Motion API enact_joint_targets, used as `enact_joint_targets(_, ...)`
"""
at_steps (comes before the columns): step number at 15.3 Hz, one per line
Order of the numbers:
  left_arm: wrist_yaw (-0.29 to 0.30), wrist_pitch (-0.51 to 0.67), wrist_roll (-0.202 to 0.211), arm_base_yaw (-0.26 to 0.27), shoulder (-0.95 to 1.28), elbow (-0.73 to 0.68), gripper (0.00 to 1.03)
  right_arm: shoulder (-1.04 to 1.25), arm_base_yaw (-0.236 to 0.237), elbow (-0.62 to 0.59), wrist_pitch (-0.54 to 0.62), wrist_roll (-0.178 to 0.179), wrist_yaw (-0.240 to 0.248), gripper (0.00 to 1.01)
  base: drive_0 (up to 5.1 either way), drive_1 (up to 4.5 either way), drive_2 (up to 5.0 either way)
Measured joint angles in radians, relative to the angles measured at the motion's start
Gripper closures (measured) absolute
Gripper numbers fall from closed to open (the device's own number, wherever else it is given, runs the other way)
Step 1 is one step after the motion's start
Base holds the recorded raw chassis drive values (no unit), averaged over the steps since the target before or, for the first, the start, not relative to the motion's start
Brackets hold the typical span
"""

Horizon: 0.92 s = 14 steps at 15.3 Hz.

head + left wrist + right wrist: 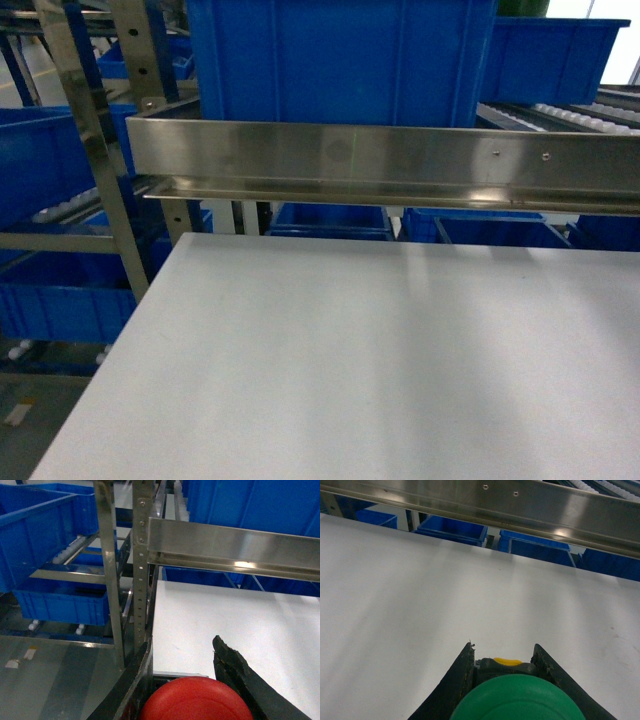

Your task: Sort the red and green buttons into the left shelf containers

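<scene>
Left wrist view first: the left gripper (pixel 192 680) has its dark fingers (pixel 235 667) spread just wide enough around the red button (pixel 197 700), whose mushroom cap fills the gap between them at the table's left edge. Beyond it a steel shelf post (pixel 141 565) rises close by, blue bins (pixel 35 527) sit on the racks to the left, and a shiny cross rail (pixel 235 547) spans above the white table (pixel 240 615). Over to the right wrist view: the right gripper (pixel 504 660) is closed around the green button (pixel 520 700), with a grey body and yellow tab (pixel 507 661) showing at the fingertips, above the bare tabletop. More blue bins and the rail lie ahead.
</scene>
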Motion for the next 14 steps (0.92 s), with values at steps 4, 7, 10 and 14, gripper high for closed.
enact_joint_targets(4, 0.001, 0.003, 0.0, 0.0, 0.0, 0.0, 0.71, 0.0, 0.0, 0.0, 0.0, 0.0, 0.0, 0.73, -4.9, 3.12, 1.7)
enact_joint_targets(7, 0.001, 0.0, 0.0, 0.0, 0.0, 0.0, 0.71, 0.0, 0.0, 0.0, 0.0, 0.0, 0.0, 0.73, -4.9, 3.46, 1.2)
enact_joint_targets(10, 0.001, 0.002, 0.0, 0.0, 0.0, 0.0, 0.71, -0.001, 0.0, 0.0, 0.001, 0.0, 0.0, 0.73, -4.9, 3.17, 1.8)
enact_joint_targets(14, 0.001, 0.001, 0.0, 0.0, 0.001, 0.0, 0.71, 0.001, 0.0, 0.0, -0.001, 0.0, 0.0, 0.73, -4.9, 2.54, 2.5)
